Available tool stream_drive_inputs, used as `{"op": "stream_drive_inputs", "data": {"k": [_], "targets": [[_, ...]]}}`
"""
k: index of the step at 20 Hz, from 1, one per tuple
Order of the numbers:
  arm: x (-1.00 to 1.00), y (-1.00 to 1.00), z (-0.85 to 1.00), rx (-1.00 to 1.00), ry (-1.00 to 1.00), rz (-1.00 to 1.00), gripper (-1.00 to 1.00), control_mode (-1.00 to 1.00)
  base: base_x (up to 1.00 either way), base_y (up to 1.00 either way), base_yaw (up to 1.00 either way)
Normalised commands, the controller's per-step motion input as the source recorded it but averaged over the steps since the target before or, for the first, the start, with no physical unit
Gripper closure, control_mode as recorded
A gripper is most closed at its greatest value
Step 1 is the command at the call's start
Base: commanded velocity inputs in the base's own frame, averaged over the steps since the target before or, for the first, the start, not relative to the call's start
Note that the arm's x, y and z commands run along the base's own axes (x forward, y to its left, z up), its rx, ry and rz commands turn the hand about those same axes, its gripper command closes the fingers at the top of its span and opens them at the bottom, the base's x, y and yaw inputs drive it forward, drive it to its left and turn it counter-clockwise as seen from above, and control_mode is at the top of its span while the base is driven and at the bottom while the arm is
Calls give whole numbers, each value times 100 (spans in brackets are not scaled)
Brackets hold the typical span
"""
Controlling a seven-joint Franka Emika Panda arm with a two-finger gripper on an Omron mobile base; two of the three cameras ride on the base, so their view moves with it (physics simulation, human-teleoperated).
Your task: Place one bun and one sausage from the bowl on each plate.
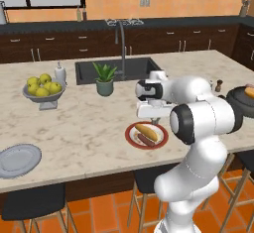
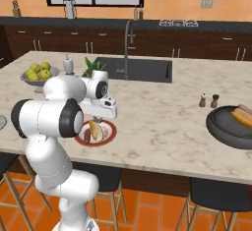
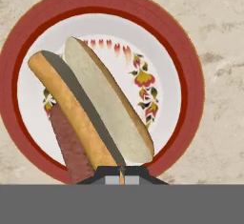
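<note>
While the bun [image 3: 90, 108] lies split open on the red-rimmed plate [image 3: 190, 75], a dark sausage [image 3: 71, 147] rests touching its side, both slanting across the white centre. From the hand view the gripper [image 3: 122, 173] sits at the near end of the bun with its two tips drawn together, pinched shut right at the bun's end; whether it actually grips the bun there I cannot tell. From the left base view the same plate [image 1: 130, 134] sits near the front edge of the counter [image 1: 89, 123], with bun [image 1: 147, 130] and sausage [image 1: 145, 139] on it and the hand directly above. Far to the left on the counter a grey-blue plate [image 1: 19, 159] lies near the front edge, well apart. At the right end the dark bowl [image 2: 226, 127] holds another bun [image 2: 242, 118] and a pale sausage [image 2: 244, 109] side by side. Two small shakers [image 2: 208, 100] stand just beside the bowl. Further back, a footed bowl of yellow-green fruit [image 1: 43, 89], a white bottle [image 1: 60, 72] and a potted plant [image 1: 104, 78] stand near the sink [image 1: 144, 67].
</note>
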Motion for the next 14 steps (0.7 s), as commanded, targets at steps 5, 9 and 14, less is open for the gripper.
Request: {"op": "stream_drive_inputs", "data": {"k": [5, 9, 14], "targets": [[-55, 0, 16, 0, -9, 0, -100, -100, 0, 0, 0], [-100, 0, 29, 0, -32, 0, -100, -100, 0, 0, 0], [-99, 0, 44, 0, -26, 0, -100, -100, 0, 0, 0]]}}
